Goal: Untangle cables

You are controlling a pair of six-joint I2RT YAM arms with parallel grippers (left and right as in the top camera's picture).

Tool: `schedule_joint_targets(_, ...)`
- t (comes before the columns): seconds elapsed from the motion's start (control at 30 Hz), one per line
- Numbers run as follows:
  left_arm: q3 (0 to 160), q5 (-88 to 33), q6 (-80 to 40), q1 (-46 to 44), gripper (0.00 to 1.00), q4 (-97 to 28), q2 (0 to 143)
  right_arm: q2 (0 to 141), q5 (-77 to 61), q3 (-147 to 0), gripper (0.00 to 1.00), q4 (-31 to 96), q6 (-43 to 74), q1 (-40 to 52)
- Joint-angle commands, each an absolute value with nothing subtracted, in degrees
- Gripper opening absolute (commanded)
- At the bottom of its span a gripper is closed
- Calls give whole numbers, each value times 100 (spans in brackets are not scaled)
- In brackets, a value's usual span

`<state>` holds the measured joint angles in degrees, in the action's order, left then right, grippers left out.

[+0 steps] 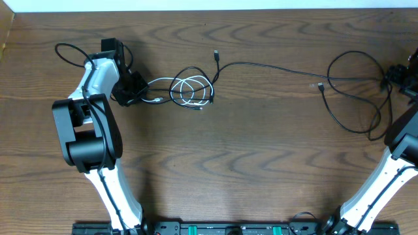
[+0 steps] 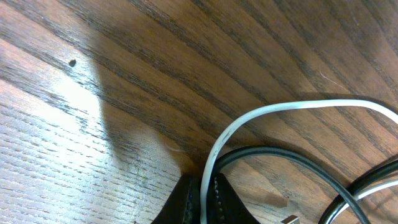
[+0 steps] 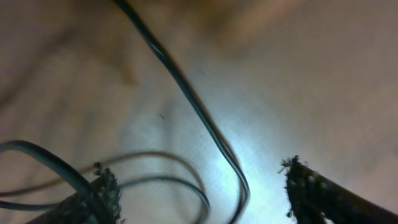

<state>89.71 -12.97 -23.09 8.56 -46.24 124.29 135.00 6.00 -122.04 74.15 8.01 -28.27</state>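
White cable pinched, black cable loose

With the left gripper, clamps fully shut on the white cable at the bottom edge of the left wrist view. Shows its coil upper left of centre in the overhead view. Holds the right gripper wide apart, gripping nothing, black cable passing between the fingers, lower middle of the right wrist view

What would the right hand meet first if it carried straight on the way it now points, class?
Probably the black cable lying between the fingers of the open right hand, with the table behind it; depth is unclear in the blurred wrist view.
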Motion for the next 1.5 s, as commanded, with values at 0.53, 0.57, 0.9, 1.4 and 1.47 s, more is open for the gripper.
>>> schedule_joint_targets(0.53, 8840, -982, -2303, 869, 9, -4657, 12656, 13426, -1382, -12169, 98, 5463, -569, -749)
schedule_joint_targets(0.57, 8840, -982, -2300, 869, 9, -4644, 12656, 13426, -1068, -12169, 98, 5413, -572, -563)
schedule_joint_targets(0.9, 8840, -985, -2300, 869, 9, -4641, 12656, 13454, -506, -12164, 99, 4880, -2362, 797)
schedule_joint_targets(1.4, 8840, -985, -2303, 864, 9, -4639, 12656, 13502, -2102, -12164, 84, 4405, -3822, 1664)
schedule_joint_targets(1.47, 8840, -985, -2303, 864, 9, -4639, 12656, 13552, -2102, -12158, 81, 4171, -3824, 1750)
